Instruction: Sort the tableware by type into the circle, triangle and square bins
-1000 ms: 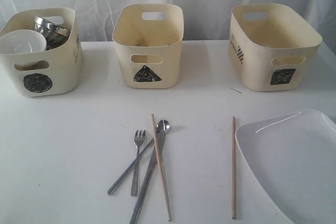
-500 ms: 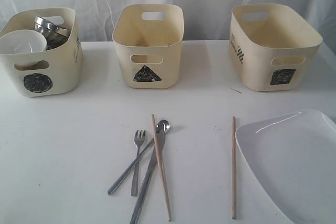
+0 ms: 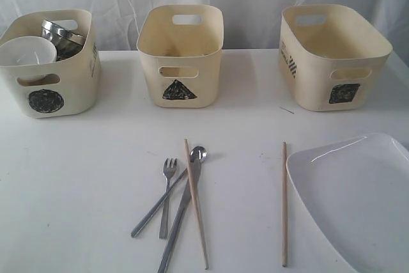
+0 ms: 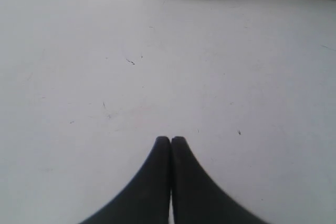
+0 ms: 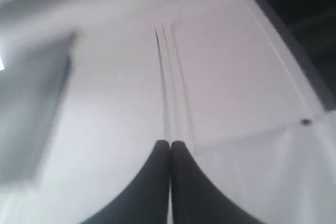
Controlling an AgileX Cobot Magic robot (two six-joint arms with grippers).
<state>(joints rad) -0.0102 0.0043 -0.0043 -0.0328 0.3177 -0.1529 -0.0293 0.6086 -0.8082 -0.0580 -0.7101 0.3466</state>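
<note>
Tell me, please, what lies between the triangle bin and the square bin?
Nothing: the exterior view shows bare table between the triangle bin and square bin.

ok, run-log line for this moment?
circle bin: white bowl, steel cups | table: fork, spoon, knife, two chopsticks, plate | left end effector: shut, empty | right end effector: shut, empty

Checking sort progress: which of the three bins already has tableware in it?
The circle bin, leftmost in the exterior view: it holds a white bowl and shiny steel vessels. The triangle bin and square bin show nothing inside.
</note>
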